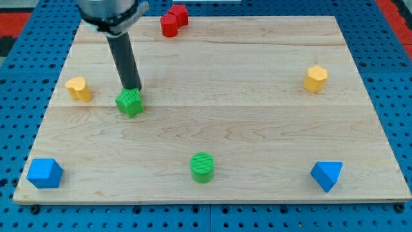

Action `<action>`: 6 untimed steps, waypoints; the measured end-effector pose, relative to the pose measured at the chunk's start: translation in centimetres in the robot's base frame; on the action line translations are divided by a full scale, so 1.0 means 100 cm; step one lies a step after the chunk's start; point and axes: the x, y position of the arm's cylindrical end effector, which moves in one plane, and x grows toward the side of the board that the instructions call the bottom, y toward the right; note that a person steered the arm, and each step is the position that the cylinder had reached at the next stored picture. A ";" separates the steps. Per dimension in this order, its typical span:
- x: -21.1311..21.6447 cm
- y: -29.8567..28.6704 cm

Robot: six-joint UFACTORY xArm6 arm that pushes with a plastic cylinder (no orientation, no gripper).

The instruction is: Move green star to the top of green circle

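The green star (130,103) lies on the wooden board (257,122), left of centre. My tip (132,88) touches the star's upper edge, just above it. The green circle (202,167) stands near the board's bottom edge, about the middle, well down and to the right of the star.
Two red blocks (173,20) sit together at the top edge. A yellow block (78,89) is left of the star, another yellow block (315,78) at the right. A blue block (44,173) is at the bottom left, a blue triangular block (327,174) at the bottom right.
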 end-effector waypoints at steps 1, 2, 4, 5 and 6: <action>-0.035 -0.019; 0.018 -0.019; 0.090 0.060; 0.095 0.079; 0.100 0.096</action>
